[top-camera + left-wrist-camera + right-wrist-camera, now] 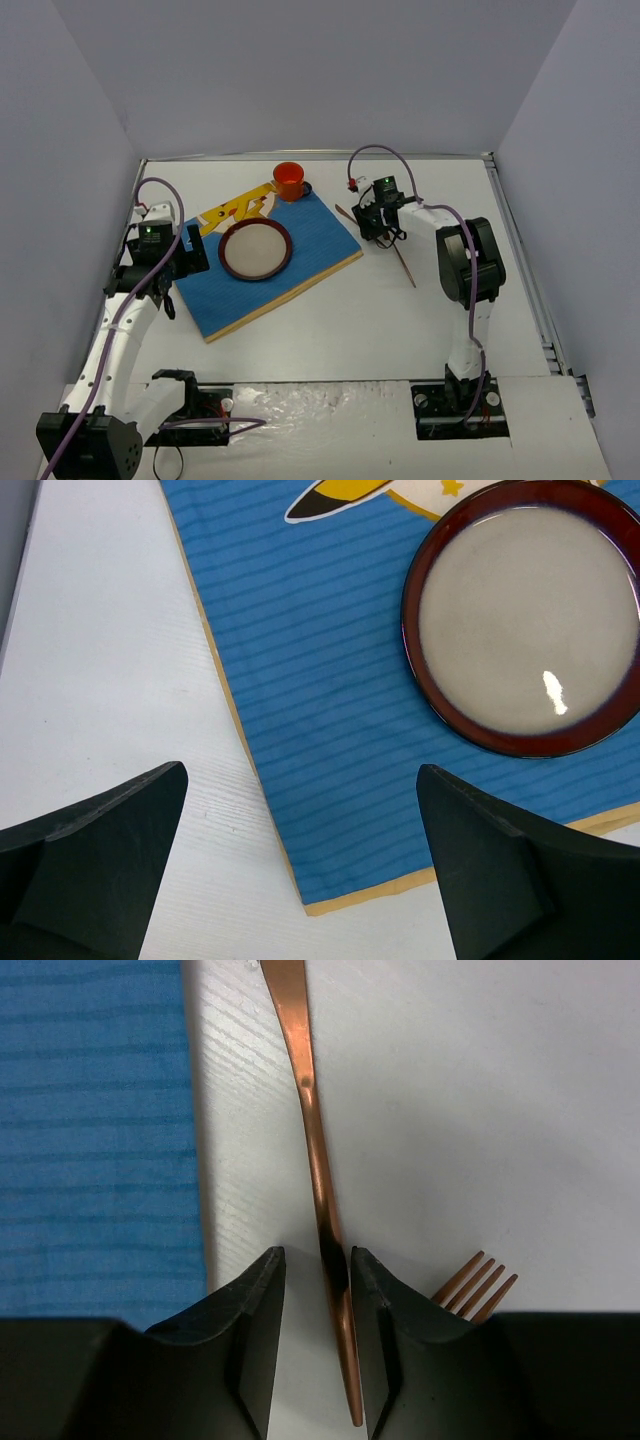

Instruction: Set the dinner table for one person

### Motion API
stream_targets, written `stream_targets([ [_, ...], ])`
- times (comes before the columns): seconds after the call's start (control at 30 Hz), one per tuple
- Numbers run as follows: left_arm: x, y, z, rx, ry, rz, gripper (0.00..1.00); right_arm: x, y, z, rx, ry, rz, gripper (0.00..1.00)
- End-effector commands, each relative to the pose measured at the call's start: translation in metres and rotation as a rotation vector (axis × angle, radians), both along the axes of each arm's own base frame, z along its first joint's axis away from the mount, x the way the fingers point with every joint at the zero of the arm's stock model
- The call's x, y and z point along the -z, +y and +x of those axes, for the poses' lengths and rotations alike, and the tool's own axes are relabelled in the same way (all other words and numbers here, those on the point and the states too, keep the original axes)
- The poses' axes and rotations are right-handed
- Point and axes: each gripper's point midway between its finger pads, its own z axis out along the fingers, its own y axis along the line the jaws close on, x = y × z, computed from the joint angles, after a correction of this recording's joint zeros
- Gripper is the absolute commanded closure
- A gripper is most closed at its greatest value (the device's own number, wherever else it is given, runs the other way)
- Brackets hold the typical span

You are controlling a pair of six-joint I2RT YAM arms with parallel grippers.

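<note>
The white dinner table (400, 330) carries a blue placemat (300, 262) with a dark-rimmed plate (256, 249) and a red cup (289, 181) at its far corner. My right gripper (378, 228) is low over the table, right of the mat. In the right wrist view its jaws (318, 1290) stand narrowly apart astride a copper utensil handle (310, 1130); the right finger touches it and a gap shows on the left. Copper fork tines (478, 1285) peek out behind the right finger. My left gripper (300, 880) is open and empty above the mat's corner (320, 900).
A copper utensil (405, 265) lies on the table near the right gripper, pointing toward the near side. Grey walls close in the table on three sides. The placemat (320, 680) and plate (525, 615) fill the upper part of the left wrist view.
</note>
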Motion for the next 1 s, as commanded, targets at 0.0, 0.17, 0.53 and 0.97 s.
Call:
stream_targets([
  [0.0, -0.020, -0.001, 0.007, 0.009, -0.074, -0.003, 0.03, -0.004, -0.004, 0.008, -0.004, -0.017, -0.036, 0.75],
  [0.17, -0.021, -0.003, 0.008, 0.018, -0.075, -0.011, 0.03, 0.001, -0.009, 0.007, 0.004, -0.010, -0.057, 0.96],
  [0.53, -0.021, -0.002, 0.008, 0.015, -0.075, -0.010, 0.03, -0.073, 0.014, 0.013, 0.057, -0.184, 0.039, 1.00],
  [0.97, -0.018, -0.002, 0.009, 0.014, -0.059, -0.016, 0.03, -0.080, 0.113, -0.018, 0.051, -0.132, 0.185, 1.00],
])
